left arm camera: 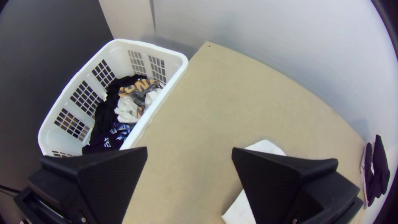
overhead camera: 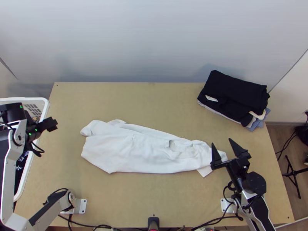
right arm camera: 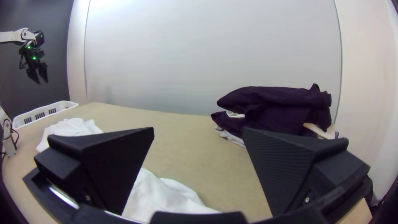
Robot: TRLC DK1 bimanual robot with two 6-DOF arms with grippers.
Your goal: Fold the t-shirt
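Note:
The white t-shirt [overhead camera: 142, 152] lies long and narrow across the middle of the table, with uneven folds; its collar opening is toward the right. My left gripper [overhead camera: 49, 124] is held at the table's left edge, by the basket and apart from the shirt. In the left wrist view this gripper [left arm camera: 189, 149] is open and empty, with part of the shirt [left arm camera: 241, 210] beyond one finger. My right gripper [overhead camera: 221, 142] is open at the shirt's right end, its fingers pointing up the picture. In the right wrist view the gripper [right arm camera: 199, 129] holds nothing, and white cloth [right arm camera: 159, 197] lies below it.
A white basket [left arm camera: 180, 68] with clothes inside stands along the table's left side. At the back right, a stack of folded dark and light clothes [overhead camera: 235, 94] lies on the table [overhead camera: 154, 104]. Bare wood extends behind and in front of the shirt.

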